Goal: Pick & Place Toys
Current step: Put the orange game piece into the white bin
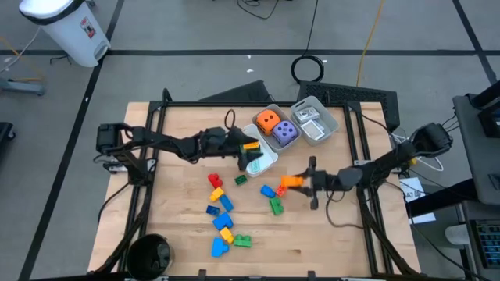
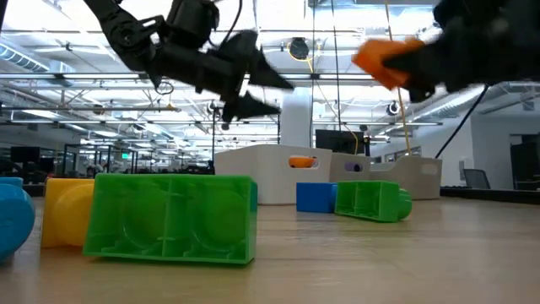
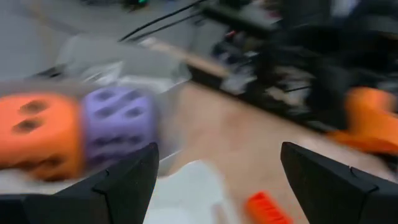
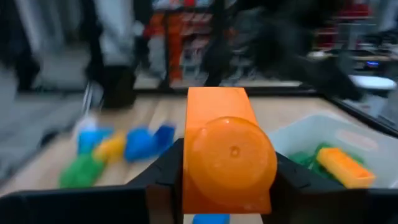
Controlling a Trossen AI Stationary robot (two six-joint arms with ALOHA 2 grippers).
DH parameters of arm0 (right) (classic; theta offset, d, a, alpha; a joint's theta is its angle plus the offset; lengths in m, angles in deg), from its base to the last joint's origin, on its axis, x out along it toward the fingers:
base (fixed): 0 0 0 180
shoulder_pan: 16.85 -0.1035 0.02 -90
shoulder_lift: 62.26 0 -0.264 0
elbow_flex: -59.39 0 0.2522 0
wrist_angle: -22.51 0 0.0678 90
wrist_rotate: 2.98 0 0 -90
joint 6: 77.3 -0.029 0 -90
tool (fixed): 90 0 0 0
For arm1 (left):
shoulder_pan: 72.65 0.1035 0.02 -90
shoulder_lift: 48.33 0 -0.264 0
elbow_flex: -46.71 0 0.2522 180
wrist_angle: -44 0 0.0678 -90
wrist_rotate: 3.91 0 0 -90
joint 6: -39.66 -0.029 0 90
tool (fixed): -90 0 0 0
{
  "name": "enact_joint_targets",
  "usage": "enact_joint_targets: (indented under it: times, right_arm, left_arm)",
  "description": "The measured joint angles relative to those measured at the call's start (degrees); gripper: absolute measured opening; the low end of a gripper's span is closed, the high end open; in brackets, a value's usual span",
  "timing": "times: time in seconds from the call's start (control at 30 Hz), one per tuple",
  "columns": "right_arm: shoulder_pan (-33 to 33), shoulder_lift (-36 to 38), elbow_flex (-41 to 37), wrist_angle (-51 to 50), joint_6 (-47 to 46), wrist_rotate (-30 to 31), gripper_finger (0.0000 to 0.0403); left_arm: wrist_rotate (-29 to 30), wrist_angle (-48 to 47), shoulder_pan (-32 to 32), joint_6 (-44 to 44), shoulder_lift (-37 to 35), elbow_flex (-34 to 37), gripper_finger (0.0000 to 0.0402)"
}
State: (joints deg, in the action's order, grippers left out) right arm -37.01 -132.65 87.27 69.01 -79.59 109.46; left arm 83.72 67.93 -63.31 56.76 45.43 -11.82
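My right gripper (image 1: 303, 182) is shut on an orange brick (image 1: 290, 182) and hangs above the table, right of centre. The brick also shows in the right wrist view (image 4: 227, 155) and the low view (image 2: 384, 59). My left gripper (image 1: 248, 148) hangs open over a white tray (image 1: 269, 162) that holds a yellow-orange brick (image 4: 345, 167) and a green one; nothing is between its fingers (image 3: 217, 180). An orange die (image 1: 267, 120) and a purple die (image 1: 284, 133) sit in a grey tray. Several loose bricks lie flat on the wood, such as a blue one (image 1: 268, 190) and a green one (image 1: 276, 206). My right gripper pinches the orange brick by its two opposite sides (image 4: 186, 168) between the two fingers (image 4: 163, 171). The fingers lie about level and point toward the table's left. The brick sticks out past the fingertips and is lifted clear of the table.
A second grey tray (image 1: 316, 121) with small white items stands at the back right. Red, yellow, blue and green bricks (image 1: 223, 211) are scattered left of centre toward the near edge. A black round object (image 1: 148, 254) sits at the near left corner.
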Motion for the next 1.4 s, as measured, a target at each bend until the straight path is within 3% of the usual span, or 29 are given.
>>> enact_joint_targets:
  times: [0.13,0.3,0.5,1.0,1.13,1.4]
  right_arm:
    - [5.66,-0.02,0.76,-4.04,-7.74,-4.16,0.0114]
    - [9.99,-0.07,1.37,-7.19,-13.18,-9.44,0.0097]
    - [9.08,-0.04,1.47,-3.31,-10.27,-10.72,0.0105]
    - [8.04,-0.04,1.45,-5.15,-8.80,-10.62,0.0109]
    - [8.04,-0.04,1.45,-5.98,-8.80,-10.62,0.0101]
    - [8.06,-0.04,1.45,-6.68,-9.05,-10.52,0.0111]
  left_arm:
    - [-2.18,1.29,-4.29,-4.04,0.00,-1.93,0.0340]
    - [-2.00,-7.79,-9.08,-9.56,0.05,-8.19,0.0340]
    - [1.08,-12.13,-11.33,-11.56,4.03,-14.52,0.0340]
    - [-3.66,-13.94,-11.09,-12.58,17.26,-25.89,0.0338]
    - [-3.66,-15.30,-10.61,-12.24,17.27,-26.04,0.0304]
    - [-6.08,-15.95,-9.91,-11.39,17.27,-26.05,0.0182]
